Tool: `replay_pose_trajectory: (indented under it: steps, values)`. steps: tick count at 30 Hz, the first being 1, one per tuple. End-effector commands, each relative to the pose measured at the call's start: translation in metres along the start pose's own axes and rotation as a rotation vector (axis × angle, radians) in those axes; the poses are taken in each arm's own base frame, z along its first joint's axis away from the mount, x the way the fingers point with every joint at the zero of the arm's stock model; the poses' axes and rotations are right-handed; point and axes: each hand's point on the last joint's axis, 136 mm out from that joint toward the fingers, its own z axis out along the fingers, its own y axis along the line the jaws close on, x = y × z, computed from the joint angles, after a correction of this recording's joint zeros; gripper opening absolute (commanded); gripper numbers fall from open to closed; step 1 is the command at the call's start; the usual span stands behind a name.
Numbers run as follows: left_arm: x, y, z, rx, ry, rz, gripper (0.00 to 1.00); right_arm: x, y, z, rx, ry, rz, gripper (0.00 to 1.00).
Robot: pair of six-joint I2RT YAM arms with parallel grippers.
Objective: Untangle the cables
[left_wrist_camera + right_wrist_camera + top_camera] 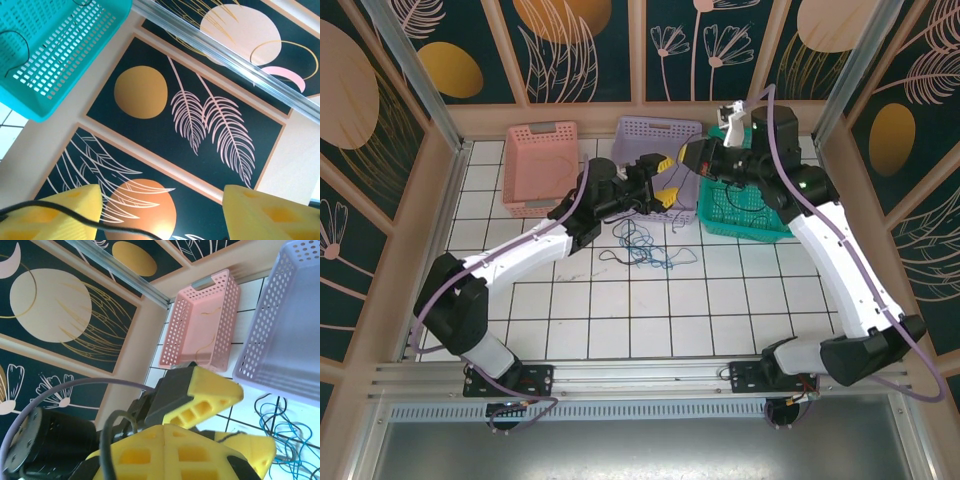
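Observation:
The cables lie as a loose tangle of thin blue, black and greenish strands on the white tiles; in the right wrist view the blue cables show at the lower right. My left gripper hovers above the tangle's far side. It is open, its yellow fingers standing wide apart. A lifted black cable crosses the left finger without being pinched. My right gripper sits just right of the left one. Its pads are pressed together, and a black cable loops out beside them.
Three baskets stand along the back wall: pink, purple and teal. The teal basket holds a dark strand. Both grippers hang in front of the purple and teal baskets. The enclosure's walls close in the sides.

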Motion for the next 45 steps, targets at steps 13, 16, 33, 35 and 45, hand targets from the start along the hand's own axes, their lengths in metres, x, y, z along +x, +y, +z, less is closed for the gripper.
replay_pose_trajectory:
  steps: [13, 16, 33, 35, 45]
  values:
    - [-0.051, -0.083, 0.009, 0.109, -0.124, 0.138, 0.0, 0.062, -0.002, -0.019, -0.041, 0.156, 0.064, 0.0]
    - [-0.036, -0.12, 0.027, 0.153, -0.074, 0.367, 0.0, 0.077, -0.013, -0.016, -0.018, 0.199, 0.096, 0.0]
    - [0.074, -0.181, 0.02, 0.362, 0.279, 1.173, 0.0, 0.0, 0.055, -0.08, -0.104, -0.124, -0.141, 0.61]
    - [0.071, -0.18, 0.02, 0.335, 0.254, 1.196, 0.0, -0.002, 0.06, -0.083, -0.115, -0.131, -0.172, 0.63]
    - [0.089, -0.185, 0.015, 0.342, 0.305, 1.255, 0.0, -0.018, 0.021, -0.084, 0.11, -0.211, -0.253, 0.67]
